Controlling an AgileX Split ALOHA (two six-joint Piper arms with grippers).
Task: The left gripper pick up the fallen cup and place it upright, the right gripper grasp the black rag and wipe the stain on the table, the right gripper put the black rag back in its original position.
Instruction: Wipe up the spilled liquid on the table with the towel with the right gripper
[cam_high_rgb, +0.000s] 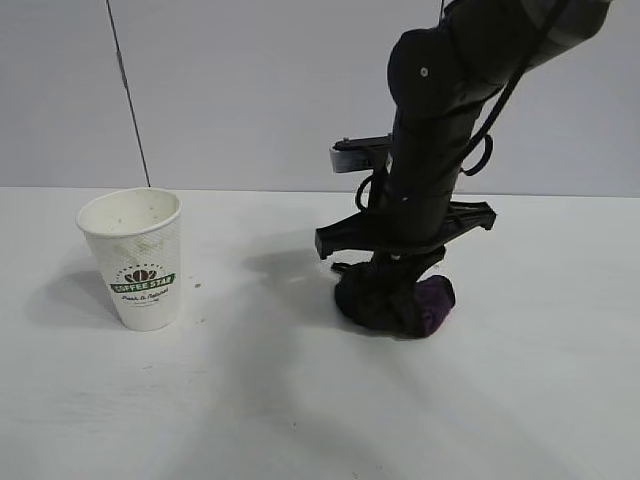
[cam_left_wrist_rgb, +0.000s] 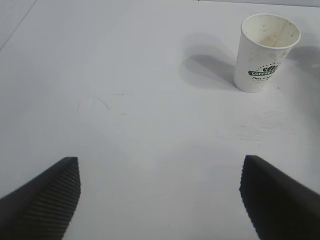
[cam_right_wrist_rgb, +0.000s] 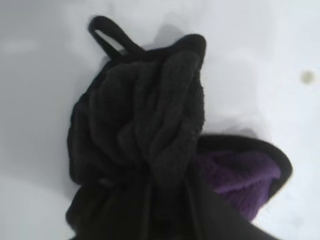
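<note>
The black rag lies bunched on the bench just right of centre in the exterior frame, a purplish fold showing at its right edge; in the right wrist view it fills the middle of the picture, its loop tail toward the upper left. You see the right tool directly over it, pointing steeply down, its fingers drawn narrow and buried in the cloth, so the rag reads as gripped and pressed to the surface. The relation your coming move turns on is this: the rag sits straight below the right tool, not off to either side, so any travel carries cloth and tool together across the bench. The cup stands upright at the left of the exterior frame, well apart from the rag, mouth up and green band facing the camera; that step looks done. A few faint brown specks lie on the bench just right of the cup's base, and no larger blotch is evident between cup and rag; judge the wiping as largely finished and the return of the rag as the step in hand. The left tool hangs wide and empty in its own wrist view, the cup at that frame's upper right.
</note>
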